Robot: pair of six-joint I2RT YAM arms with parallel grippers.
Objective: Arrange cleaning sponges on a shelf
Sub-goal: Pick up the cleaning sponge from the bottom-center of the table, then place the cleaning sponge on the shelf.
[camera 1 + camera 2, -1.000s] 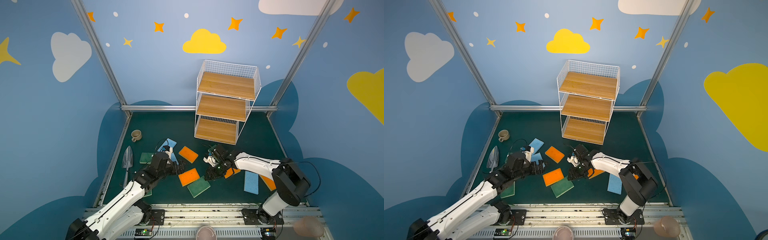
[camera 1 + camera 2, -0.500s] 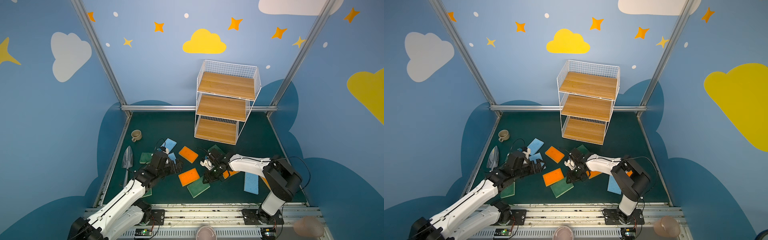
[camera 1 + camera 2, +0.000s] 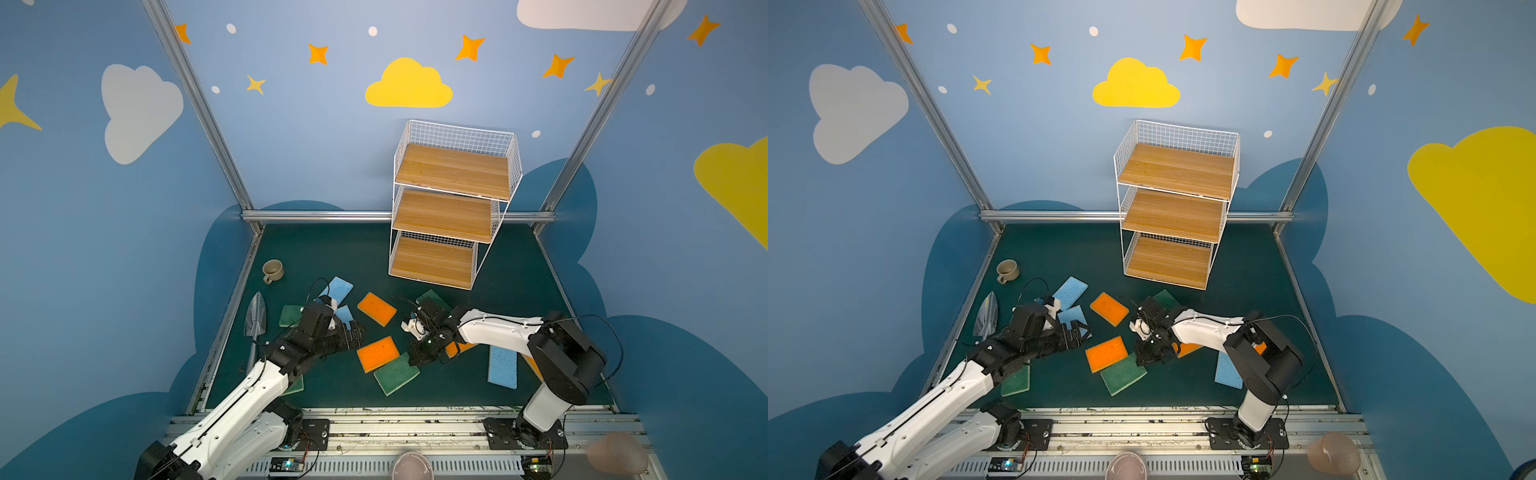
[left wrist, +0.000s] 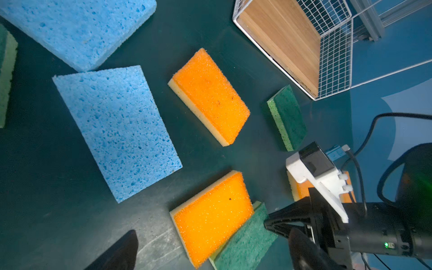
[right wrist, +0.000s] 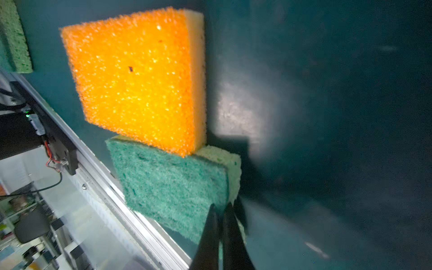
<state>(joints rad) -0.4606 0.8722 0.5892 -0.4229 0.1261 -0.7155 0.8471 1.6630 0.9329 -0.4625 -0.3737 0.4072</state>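
Tabletop with a dark green mat (image 3: pixel 519 270), seen from above in both top views, two white robot arms reaching in from the near edge. A white wire shelf (image 3: pixel 444 214) with three wooden boards stands at the far side, right of centre. All three boards are bare.

The sponges (image 3: pixel 376 308) lie loose on the mat in front of it (blue, orange and green ones, some partly hidden under the arms). Near the middle, an orange sponge (image 3: pixel 377 353) rests partly on top of a green sponge (image 3: pixel 397 374).

The right gripper (image 3: pixel 417 359) is down at that green sponge's edge. In the right wrist view its jaws are pressed together at the sponge's corner, and whether they pinch any of it cannot be told. The left gripper (image 3: pixel 355 332) hangs just beside the orange sponge, jaws spread wide and holding nothing.

A beige mug (image 3: pixel 273 271) and a metal trowel (image 3: pixel 255 320) sit by the left edge of the mat.
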